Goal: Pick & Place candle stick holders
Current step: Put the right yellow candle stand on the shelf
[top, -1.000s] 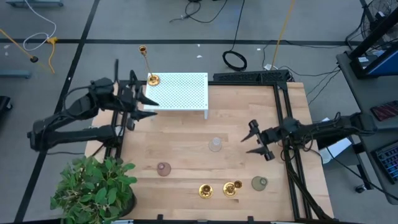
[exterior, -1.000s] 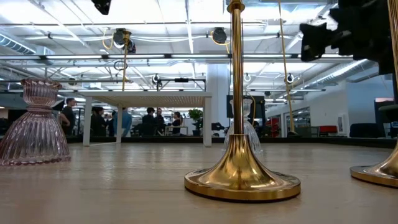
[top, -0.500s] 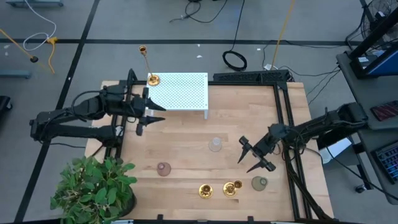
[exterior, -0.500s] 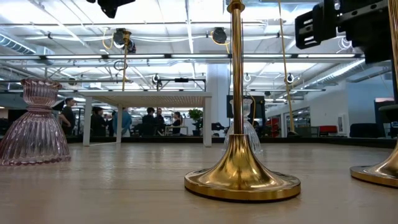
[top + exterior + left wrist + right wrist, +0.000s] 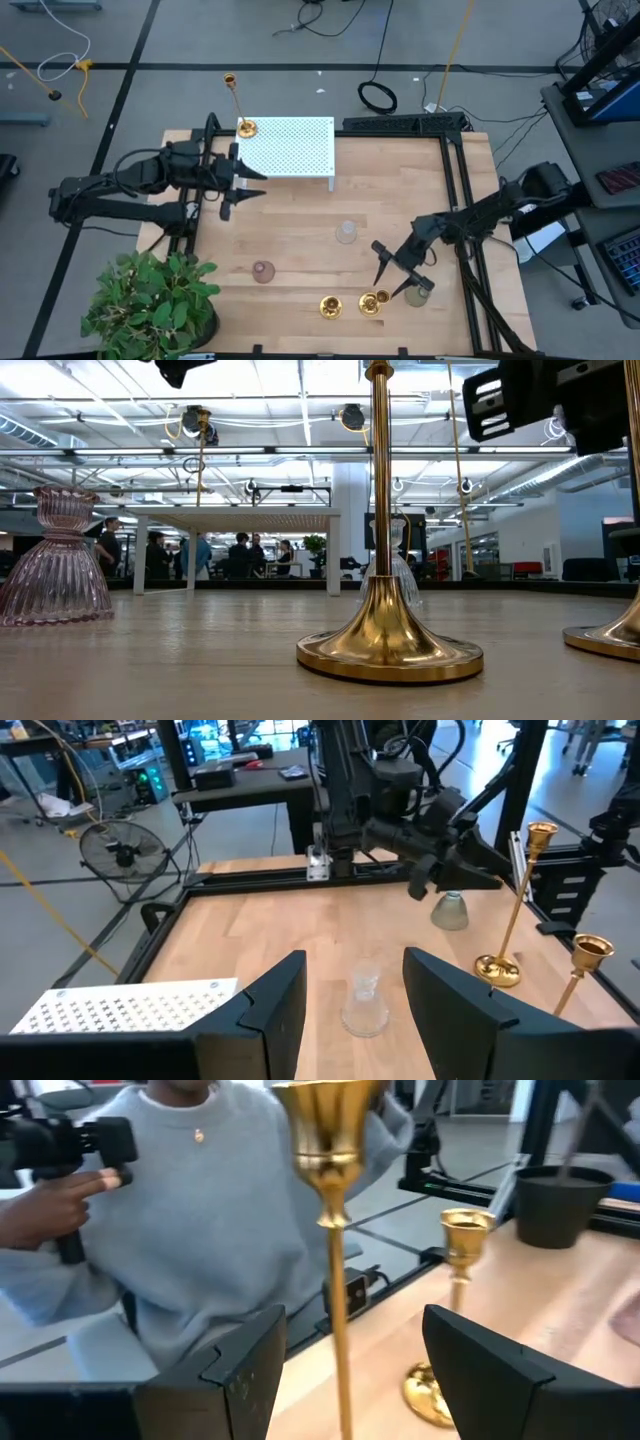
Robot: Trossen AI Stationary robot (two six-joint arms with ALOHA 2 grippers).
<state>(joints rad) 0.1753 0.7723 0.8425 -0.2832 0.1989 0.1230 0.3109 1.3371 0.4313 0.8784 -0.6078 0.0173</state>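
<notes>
Three gold candle stick holders show. One stands on the far left corner of a white perforated platform. Two stand by their round bases near the table's front edge: a shorter one and a taller one. My right gripper is open just right of the taller one. In the right wrist view its fingers stand on either side of that holder's thin stem without touching it. My left gripper is open and empty beside the platform's left end.
A clear glass holder stands mid-table, a pink one nearer the front left, and a greenish one close under my right gripper. A potted plant fills the near left corner. A person in a grey sweater stands beyond the front edge.
My right gripper has gone toward the table's near edge and left, down toward the two gold holders at the front, staying open. My left gripper has shifted a little toward the table's right, then kept still.
</notes>
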